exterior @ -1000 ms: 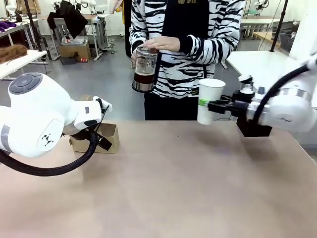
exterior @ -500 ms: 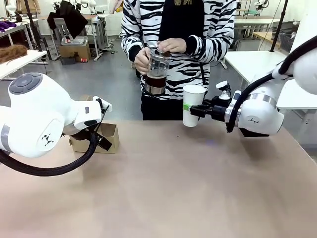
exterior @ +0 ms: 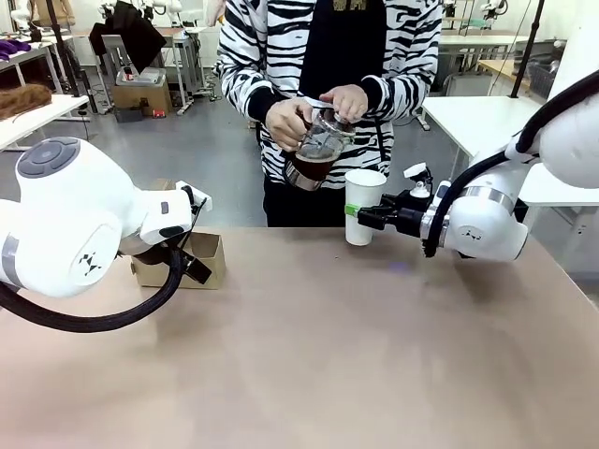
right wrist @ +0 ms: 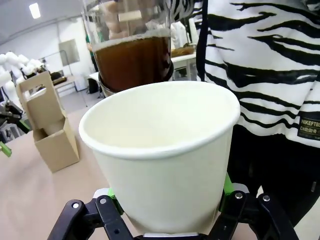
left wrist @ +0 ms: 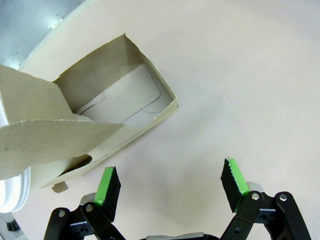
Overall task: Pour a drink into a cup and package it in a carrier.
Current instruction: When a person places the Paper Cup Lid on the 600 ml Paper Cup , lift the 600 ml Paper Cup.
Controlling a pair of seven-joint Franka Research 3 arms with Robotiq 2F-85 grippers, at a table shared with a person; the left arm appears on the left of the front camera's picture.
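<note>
both jaws of the right gripper [exterior: 357, 211] clamp the tapered white paper cup [exterior: 364, 192] low down. beside its rim a person tilts a round glass carafe [exterior: 318, 145] of dark brown drink [exterior: 312, 169]. well left of the cup, the left gripper [left wrist: 170, 182] gapes by the boxy cardboard carrier [left wrist: 115, 107].

The left arm [exterior: 75, 224] partly hides the carrier [exterior: 216, 249].

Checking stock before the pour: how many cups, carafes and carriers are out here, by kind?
white paper cup: 1
glass carafe of dark drink: 1
brown cardboard carrier: 1
Total: 3
</note>
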